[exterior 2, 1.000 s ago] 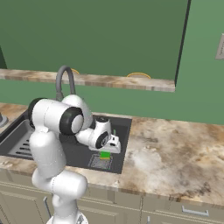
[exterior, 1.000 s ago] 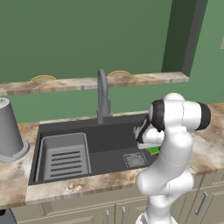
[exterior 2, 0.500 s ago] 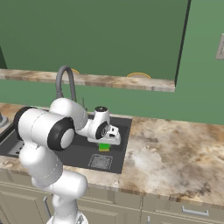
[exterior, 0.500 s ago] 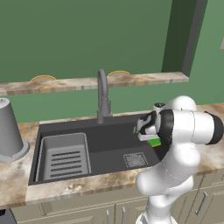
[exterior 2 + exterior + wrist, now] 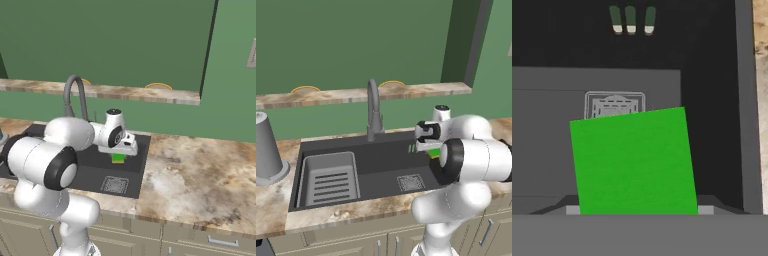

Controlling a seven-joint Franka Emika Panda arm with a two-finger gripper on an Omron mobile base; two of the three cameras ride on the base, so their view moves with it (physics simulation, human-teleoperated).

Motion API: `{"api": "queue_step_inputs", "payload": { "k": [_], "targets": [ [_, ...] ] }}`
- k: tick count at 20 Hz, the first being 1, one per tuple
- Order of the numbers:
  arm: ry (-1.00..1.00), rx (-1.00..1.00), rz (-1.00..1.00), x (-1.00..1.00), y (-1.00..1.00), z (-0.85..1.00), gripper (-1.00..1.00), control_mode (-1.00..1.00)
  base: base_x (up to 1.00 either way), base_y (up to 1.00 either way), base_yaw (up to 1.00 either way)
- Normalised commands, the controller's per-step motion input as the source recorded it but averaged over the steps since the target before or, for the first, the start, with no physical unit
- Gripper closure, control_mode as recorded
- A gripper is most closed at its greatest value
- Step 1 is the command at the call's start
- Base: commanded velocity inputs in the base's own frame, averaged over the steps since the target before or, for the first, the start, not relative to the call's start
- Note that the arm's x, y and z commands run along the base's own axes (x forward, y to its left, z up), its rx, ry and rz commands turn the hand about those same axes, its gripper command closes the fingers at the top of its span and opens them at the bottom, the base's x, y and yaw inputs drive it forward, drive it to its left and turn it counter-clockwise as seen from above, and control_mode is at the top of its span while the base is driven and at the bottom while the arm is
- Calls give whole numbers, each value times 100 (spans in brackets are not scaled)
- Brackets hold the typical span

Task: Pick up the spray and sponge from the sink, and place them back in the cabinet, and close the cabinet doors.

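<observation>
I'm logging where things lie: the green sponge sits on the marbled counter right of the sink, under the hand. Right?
Not quite. The sponge is held in the gripper's fingers, above the sink's dark floor, not on the counter. The hand view shows it.

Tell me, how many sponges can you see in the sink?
1. The green sponge is held in the gripper's fingers, above the right end of the sink floor. Another could be hidden behind the robot's arm.
</observation>
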Motion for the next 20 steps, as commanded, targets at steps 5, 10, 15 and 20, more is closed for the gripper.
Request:
{"api": "queue_step_inputs", "payload": {
  "k": [5, 10, 15, 20],
  "targets": [
    [0, 0, 0, -21, 0, 57, 100, -100, 0, 0, 0],
    [0, 0, 0, -27, 0, 53, 100, -100, 0, 0, 0],
    [0, 0, 0, -23, 0, 51, 100, -100, 0, 0, 0],
    [0, 0, -2, -15, 3, 36, 100, -100, 0, 0, 0]
  ]
}}
